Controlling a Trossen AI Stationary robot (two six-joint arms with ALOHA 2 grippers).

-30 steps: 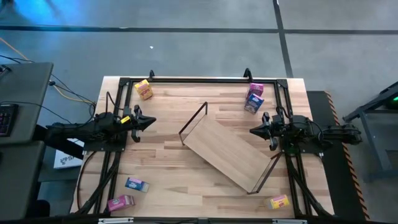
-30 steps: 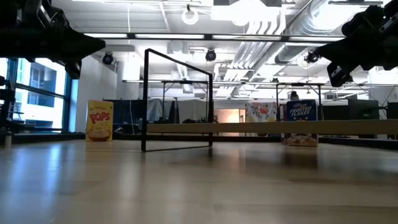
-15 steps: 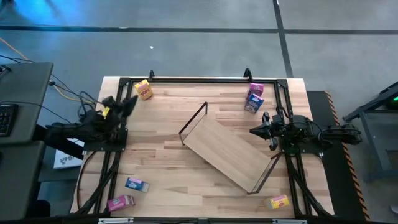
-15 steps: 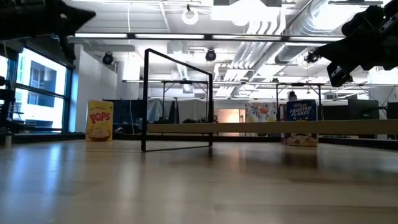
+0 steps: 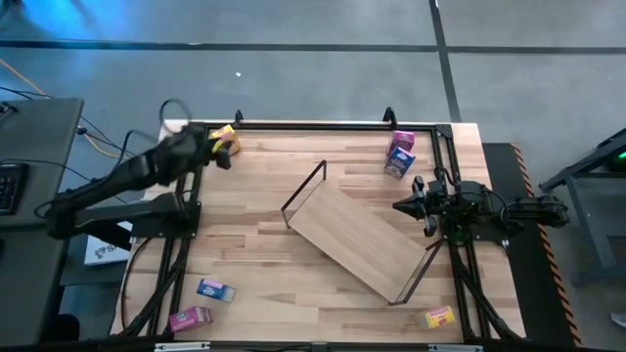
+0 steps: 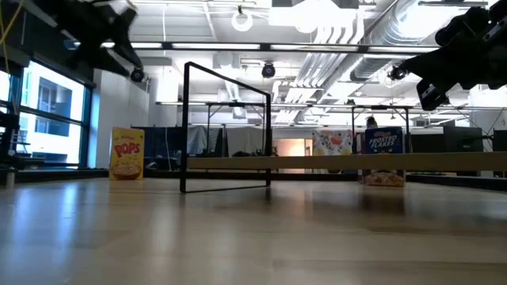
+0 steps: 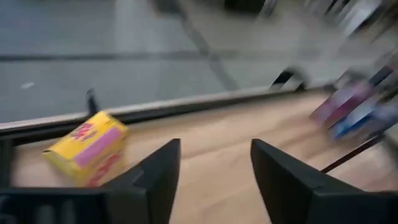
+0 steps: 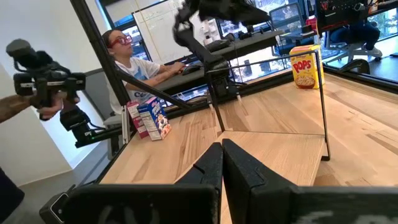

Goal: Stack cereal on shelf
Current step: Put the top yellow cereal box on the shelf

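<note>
Cereal: yellow box (image 5: 226, 140) at the far left corner.
Left gripper (image 5: 221, 153): jaws apart, apparently just beside it.
Right gripper (image 5: 399, 206): clenched, near shelf (image 5: 357, 242).

The left arm stretches toward the upper left of the high view, its gripper (image 5: 221, 152) with fingers spread. The right gripper (image 5: 399, 206) sits at centre right, fingers pressed together, pointing left.

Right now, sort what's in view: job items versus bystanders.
Job items: shelf; yellow cereal boxes; blue boxes; pink boxes; left gripper; right gripper.

Bystanders: keyboard; a seated person; handheld leader arm.
</note>
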